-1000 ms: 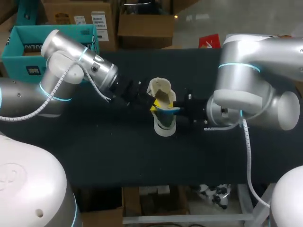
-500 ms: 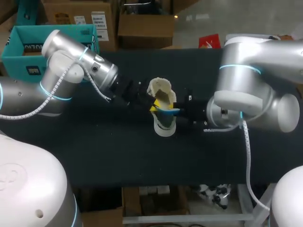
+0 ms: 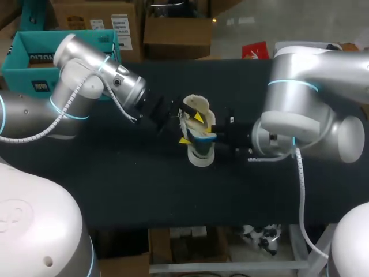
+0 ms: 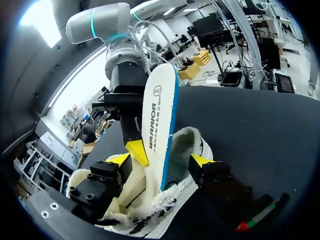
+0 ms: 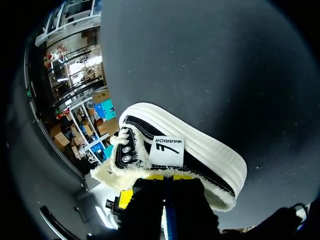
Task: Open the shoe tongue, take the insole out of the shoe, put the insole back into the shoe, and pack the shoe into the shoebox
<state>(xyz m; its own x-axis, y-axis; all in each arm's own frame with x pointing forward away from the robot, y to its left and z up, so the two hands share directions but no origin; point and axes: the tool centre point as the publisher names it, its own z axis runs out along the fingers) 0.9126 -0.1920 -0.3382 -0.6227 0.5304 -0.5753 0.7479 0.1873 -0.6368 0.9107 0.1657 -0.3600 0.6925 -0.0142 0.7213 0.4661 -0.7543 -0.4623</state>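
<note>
- The black table (image 3: 144, 190) is bare on the side close to the robot.
- In the middle of the table sits the shoe (image 3: 201, 156). It is black, with a thick white sole and fluffy cream fur inside.
- The insole (image 4: 159, 105) stands up tall out of the shoe's mouth. It is white with a blue edge, and its low end is down in the fur.
- The right gripper (image 5: 168, 178) comes in from the right side. Its two fingers pinch the insole tight, one on each flat side.
- In the right wrist view the shoe lies just ahead of those fingers. A white tag (image 5: 165, 150) on the shoe faces the camera.
- The left gripper (image 4: 161, 160) comes in from the left side. Its fingers are spread wide and grip nothing. One yellow tip is by the furry collar, the other is by the shoe's other side, and the insole stands between them. I cannot tell if the tips touch the shoe.
- The two grippers are very close to each other, right at the shoe's mouth.
- Far back, past the left arm (image 3: 86, 75), at the far left corner, is the open teal shoebox (image 3: 20, 78). It is well apart from the shoe.
</note>
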